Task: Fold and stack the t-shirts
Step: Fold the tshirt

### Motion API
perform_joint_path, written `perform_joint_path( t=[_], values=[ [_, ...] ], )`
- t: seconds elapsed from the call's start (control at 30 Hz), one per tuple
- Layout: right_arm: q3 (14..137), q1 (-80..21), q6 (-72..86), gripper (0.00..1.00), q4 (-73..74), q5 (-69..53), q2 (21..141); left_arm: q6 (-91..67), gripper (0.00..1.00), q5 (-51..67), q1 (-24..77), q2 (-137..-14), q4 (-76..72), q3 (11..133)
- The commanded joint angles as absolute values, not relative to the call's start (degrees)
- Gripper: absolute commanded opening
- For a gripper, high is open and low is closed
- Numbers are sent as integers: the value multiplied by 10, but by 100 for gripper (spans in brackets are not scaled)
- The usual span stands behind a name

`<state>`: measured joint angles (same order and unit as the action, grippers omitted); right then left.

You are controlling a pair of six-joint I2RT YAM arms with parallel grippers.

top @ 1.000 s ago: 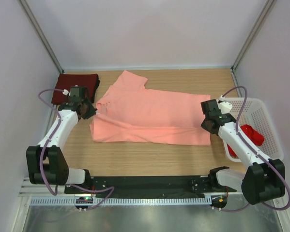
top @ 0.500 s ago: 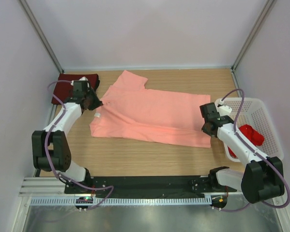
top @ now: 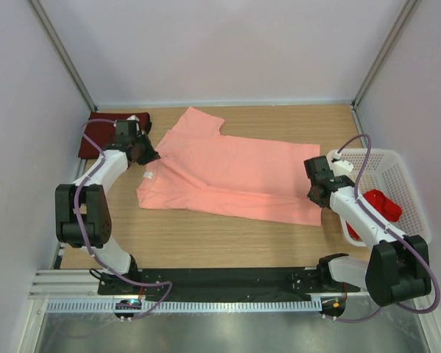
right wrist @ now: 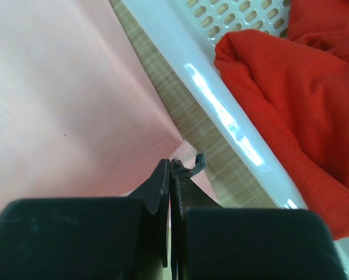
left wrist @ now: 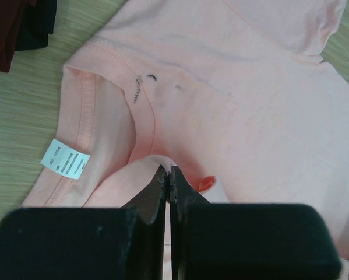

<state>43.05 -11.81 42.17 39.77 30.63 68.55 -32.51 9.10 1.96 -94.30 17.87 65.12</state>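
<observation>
Salmon-pink t-shirt (top: pixel 235 173) is spread flat across the middle of the wooden table (top: pixel 205 243), with its collar end pinched by the left gripper (left wrist: pixel 168 172), jaws closed on a raised fold just beside the white neck label (left wrist: pixel 65 158). Its opposite corner is clamped by the right gripper (right wrist: pixel 170 167), jaws together on the cloth, close to the white perforated basket (top: pixel 400 170) where the bright red t-shirt (top: pixel 380 204) is bundled. The dark maroon t-shirt (top: pixel 102 131) is seen folded at the far-left corner.
</observation>
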Motion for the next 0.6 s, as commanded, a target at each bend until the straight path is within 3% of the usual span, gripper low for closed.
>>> perform_joint_path(
  t=[0.0,0.57],
  values=[
    [426,-114,419,1,357,329,679,-318,0,99,18,-950,142,680],
    [420,-115,350,1,280,341,717,-335,1,18,18,-973,154,686]
  ],
)
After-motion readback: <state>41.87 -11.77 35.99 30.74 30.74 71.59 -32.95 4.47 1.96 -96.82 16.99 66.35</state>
